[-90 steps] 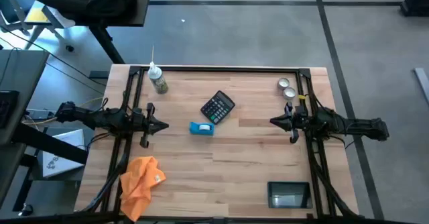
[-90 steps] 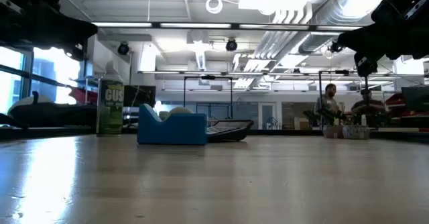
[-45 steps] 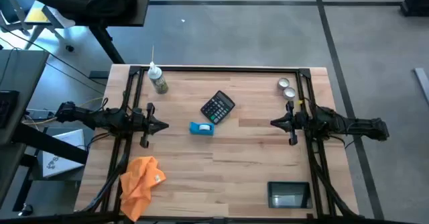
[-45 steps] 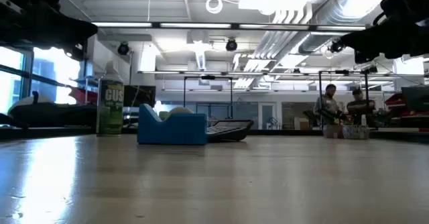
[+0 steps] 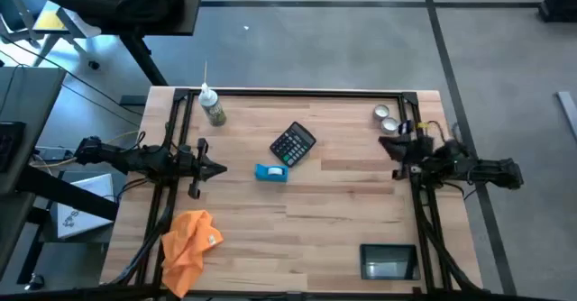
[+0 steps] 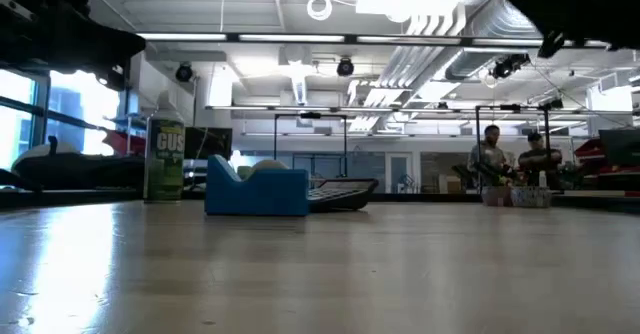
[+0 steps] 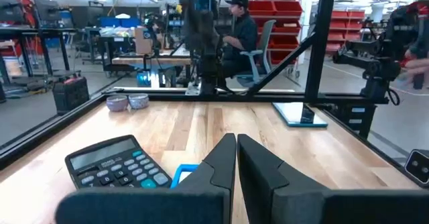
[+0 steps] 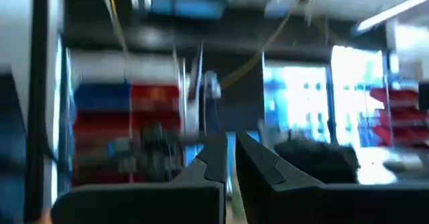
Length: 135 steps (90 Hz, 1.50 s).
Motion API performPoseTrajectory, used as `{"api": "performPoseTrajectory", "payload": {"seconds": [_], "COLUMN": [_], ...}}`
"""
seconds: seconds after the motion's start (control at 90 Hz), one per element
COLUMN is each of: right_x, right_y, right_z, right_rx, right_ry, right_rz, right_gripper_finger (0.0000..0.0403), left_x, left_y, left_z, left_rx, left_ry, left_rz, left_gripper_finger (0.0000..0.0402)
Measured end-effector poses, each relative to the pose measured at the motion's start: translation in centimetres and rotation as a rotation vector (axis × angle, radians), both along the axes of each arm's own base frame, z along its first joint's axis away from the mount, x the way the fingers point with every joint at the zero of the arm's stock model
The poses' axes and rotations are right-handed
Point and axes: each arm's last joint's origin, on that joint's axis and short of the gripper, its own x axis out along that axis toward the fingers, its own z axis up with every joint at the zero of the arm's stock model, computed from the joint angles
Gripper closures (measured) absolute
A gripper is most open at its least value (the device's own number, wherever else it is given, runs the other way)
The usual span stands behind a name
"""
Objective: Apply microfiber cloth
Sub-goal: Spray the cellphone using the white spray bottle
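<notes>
Since the earlier frames only the right arm had moved: its gripper (image 5: 389,145) had swung away from the counter's middle and turned toward the far right corner, ending close to the two small tins (image 5: 386,118). Its wrist view showed only blurred room beyond the counter, which suggested the wrist had tipped upward. The right fingers (image 8: 214,158) lay pressed together, holding nothing.

By contrast, the left gripper (image 5: 219,168) had not shifted. It hung just inside the left edge, pointing toward the middle, and its fingers (image 7: 225,162) were likewise closed and empty. Ahead of it lay the calculator (image 5: 293,144) and the blue box (image 5: 270,172), both near the counter's centre and close together. A bottle (image 5: 214,110) stood by the far left corner, and a dark tablet (image 5: 389,262) lay near the near right corner.

The cloth (image 5: 187,238) sat bunched at the near left corner, partly over the counter's edge, well apart from both grippers and untouched.

Judging from this, the task had not really begun. The right arm's swing took it no nearer the cloth, so it read as a repositioning rather than a reach. The left arm was the closer one, and it would have to open its fingers and come back toward the near left corner to pick the cloth up.
</notes>
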Motion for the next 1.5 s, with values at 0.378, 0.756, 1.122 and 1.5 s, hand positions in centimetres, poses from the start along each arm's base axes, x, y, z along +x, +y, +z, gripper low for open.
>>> {"api": "performPoseTrajectory", "payload": {"seconds": [0.378, 0.756, 1.122, 1.5], "right_x": [-1.7, -0.1, 3.9, 9.1], "right_y": [-0.2, 0.2, 1.2, 0.3], "right_z": [2.1, 1.0, -0.9, 0.1], "right_rx": [0.071, 0.227, 0.244, 0.203], "right_ry": [-0.288, -0.160, 0.189, 0.556], "right_rz": [-0.054, 0.220, 0.320, 0.140], "right_gripper_finger": [0.0403, 0.0403, 0.0403, 0.0388], "left_x": [0.0, 0.0, 0.0, 0.0], "left_y": [0.0, 0.0, 0.0, 0.0], "left_z": [0.0, 0.0, 0.0, 0.0], "left_rx": [0.000, 0.000, 0.000, 0.000], "left_ry": [0.000, 0.000, 0.000, 0.000], "left_rz": [0.000, 0.000, 0.000, 0.000], "left_gripper_finger": [0.0402, 0.0402, 0.0402, 0.0402]}}
